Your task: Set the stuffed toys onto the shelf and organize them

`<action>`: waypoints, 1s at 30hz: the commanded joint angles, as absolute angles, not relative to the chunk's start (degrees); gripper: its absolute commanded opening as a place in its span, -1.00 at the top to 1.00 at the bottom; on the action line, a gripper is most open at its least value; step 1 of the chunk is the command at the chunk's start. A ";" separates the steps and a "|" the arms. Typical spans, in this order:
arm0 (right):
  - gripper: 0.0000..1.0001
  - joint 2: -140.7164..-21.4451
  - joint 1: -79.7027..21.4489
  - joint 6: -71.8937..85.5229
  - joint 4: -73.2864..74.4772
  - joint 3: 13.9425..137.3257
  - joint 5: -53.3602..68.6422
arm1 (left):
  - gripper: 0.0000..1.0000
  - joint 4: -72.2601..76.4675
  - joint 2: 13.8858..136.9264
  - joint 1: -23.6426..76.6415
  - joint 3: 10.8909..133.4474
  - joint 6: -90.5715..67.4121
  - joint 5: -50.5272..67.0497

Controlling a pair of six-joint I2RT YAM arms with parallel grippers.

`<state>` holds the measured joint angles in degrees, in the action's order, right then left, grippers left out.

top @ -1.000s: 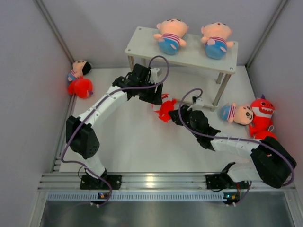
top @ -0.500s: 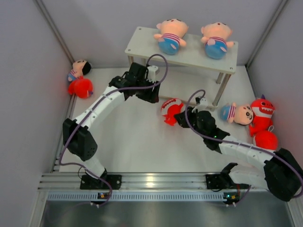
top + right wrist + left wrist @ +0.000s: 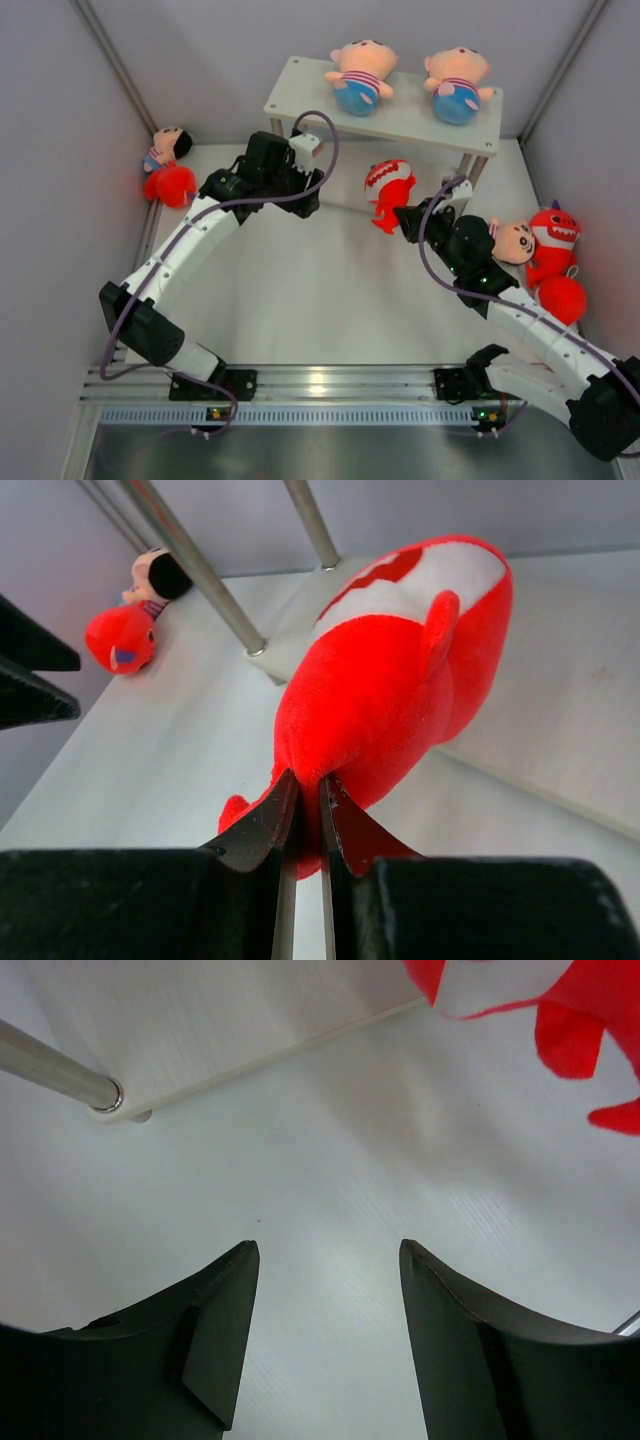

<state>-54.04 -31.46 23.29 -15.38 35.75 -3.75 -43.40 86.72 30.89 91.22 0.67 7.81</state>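
A red shark (image 3: 388, 190) hangs in the air just in front of the shelf (image 3: 300, 85), tail pinched in my right gripper (image 3: 407, 217), which is shut on it. The right wrist view shows the shark (image 3: 400, 670) above the jaws (image 3: 308, 775), its white belly turned toward the shelf's lower board (image 3: 570, 690). My left gripper (image 3: 305, 195) is open and holds nothing; its fingers (image 3: 225, 1320) hover over bare floor by a shelf leg (image 3: 55, 1075). Two striped-shirt dolls (image 3: 358, 75) (image 3: 458, 85) lie on the top board.
At the right wall lie another doll (image 3: 510, 240) and a red shark (image 3: 552, 245) with a red ball-like plush (image 3: 562, 297) below it. A dark-haired doll (image 3: 167, 147) and a red plush (image 3: 172, 185) rest against the left wall.
My right gripper closed on the shark and lifted it off the floor, up and right toward the shelf. The left arm drew back to the left, away from the shark.
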 commanded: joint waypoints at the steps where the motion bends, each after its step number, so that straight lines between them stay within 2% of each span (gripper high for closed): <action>1: 1.00 -53.00 -26.92 18.81 -21.87 39.81 -1.33 | -0.28 -42.71 84.64 30.76 90.26 3.16 5.89; 10: 1.00 -60.45 -15.40 18.02 -35.41 36.65 0.88 | -0.28 -42.63 83.85 30.15 88.07 3.43 4.83; 20: 1.00 -73.29 -14.15 22.49 -42.53 33.76 0.26 | -0.28 -42.71 84.37 29.79 88.24 3.69 5.36; 24: 1.00 -77.16 -14.68 24.96 -41.66 33.93 -5.26 | -0.28 -42.71 84.20 29.71 88.24 3.60 5.27; 30: 1.00 -82.52 -14.94 31.01 -38.24 35.77 -6.67 | -0.28 -42.80 83.76 29.53 88.24 3.60 5.36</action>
<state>-80.49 -14.87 26.72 -36.40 33.47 -4.19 -43.72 86.37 29.95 87.94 3.16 5.08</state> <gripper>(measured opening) 0.086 0.641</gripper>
